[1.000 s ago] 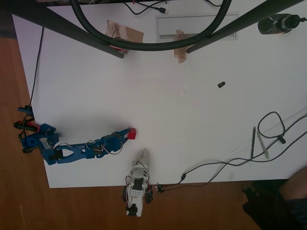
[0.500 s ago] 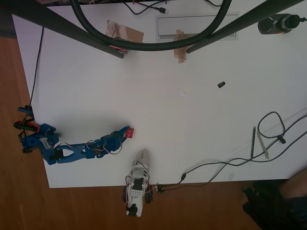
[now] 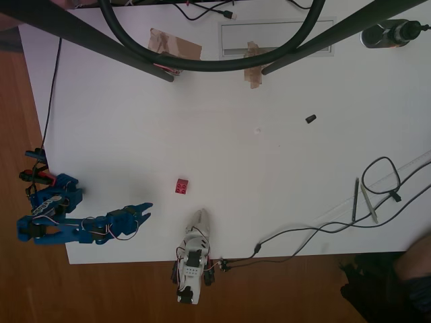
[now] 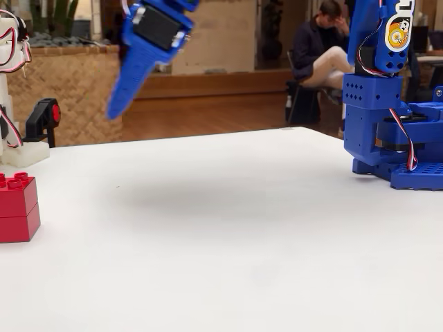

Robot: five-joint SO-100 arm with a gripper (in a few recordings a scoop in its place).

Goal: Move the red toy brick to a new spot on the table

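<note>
The red toy brick (image 3: 182, 186) lies by itself on the white table (image 3: 269, 161), left of centre towards the near edge in the overhead view. In the fixed view the red toy brick (image 4: 17, 207) stands at the far left with its studs up. My blue gripper (image 3: 145, 210) is pulled back to the left of the brick, well apart from it, and open with nothing in it. It hangs raised and blurred in the fixed view (image 4: 121, 100), above the table (image 4: 228, 235).
A small black piece (image 3: 310, 118) lies right of centre. Cables (image 3: 380, 176) and two pens (image 3: 355, 200) lie at the right edge. Brown tape patches (image 3: 176, 46) and dark frame legs (image 3: 108, 44) are at the top. The arm's blue base (image 4: 394, 138) stands at the left.
The gripper let go of the red brick, which now rests on the table. The arm folded back to the left and lifted away from it.
</note>
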